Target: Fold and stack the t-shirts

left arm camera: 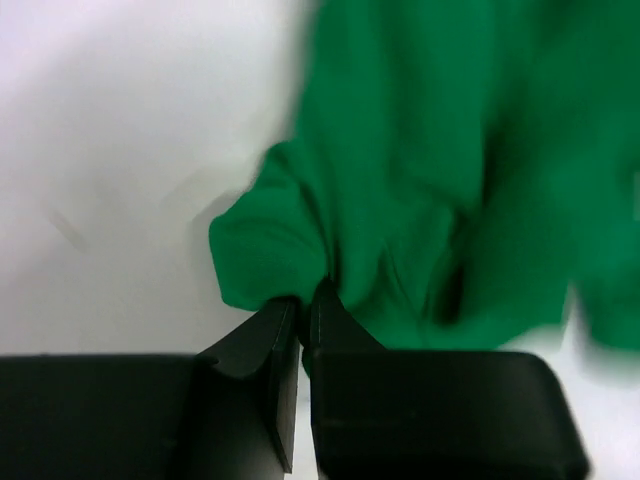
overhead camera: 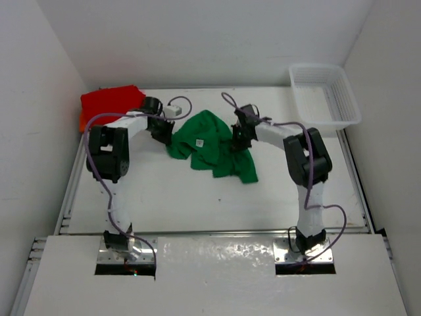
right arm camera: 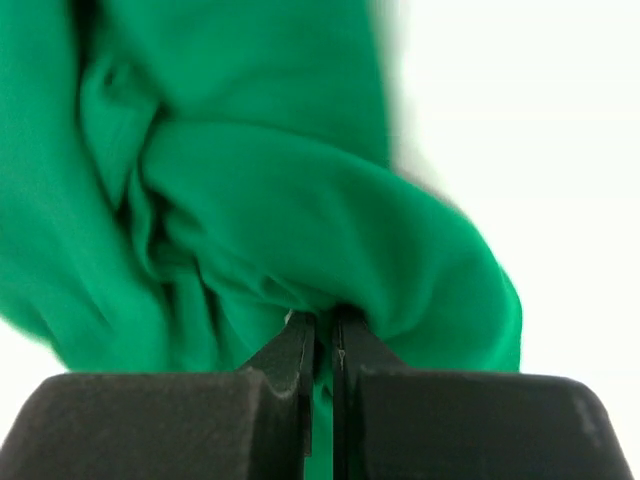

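My left gripper (left arm camera: 300, 305) and right gripper (right arm camera: 322, 322) each pinch an edge of the crumpled green t-shirt (overhead camera: 209, 141), which lies left of the basket (overhead camera: 327, 123). I should lift evenly and pull the holds apart, spreading it flat.

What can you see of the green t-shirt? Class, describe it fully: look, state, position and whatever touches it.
The green t-shirt is plain, soft-looking cloth, crumpled and unfolded, with a small white label showing near its middle. It lies bunched on the white table between the two arms, toward the far side. The left end effector is shut on a fold at its left edge, and the right end effector is shut on a bunched fold at its right side.
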